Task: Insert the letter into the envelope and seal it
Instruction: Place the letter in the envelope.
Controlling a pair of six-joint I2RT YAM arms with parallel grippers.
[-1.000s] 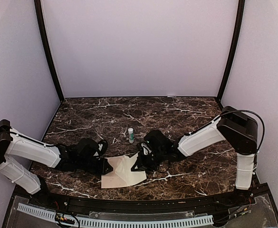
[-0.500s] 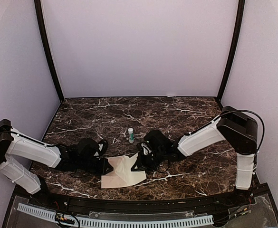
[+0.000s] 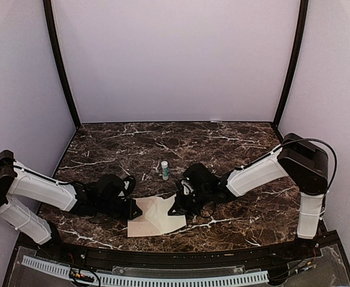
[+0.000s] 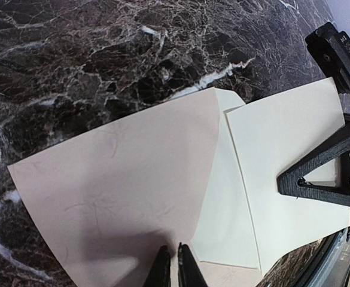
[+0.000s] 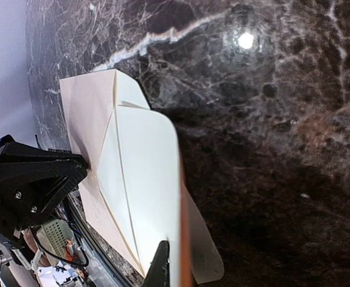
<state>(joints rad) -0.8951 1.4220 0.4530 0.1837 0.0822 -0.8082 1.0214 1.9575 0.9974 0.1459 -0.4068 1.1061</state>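
a small tube [image 3: 164, 170] stands behind the envelope [image 3: 163, 209].

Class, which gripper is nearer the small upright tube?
Right. The right gripper is just on the near side of the tube; the left gripper is farther off, near-side and well to its left.

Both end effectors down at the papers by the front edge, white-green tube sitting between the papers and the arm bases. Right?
No. The top external view shows the white-green tube beyond the papers, away from the bases. Rest holds: left end effector and right end effector are down at the letter and envelope by the front edge.
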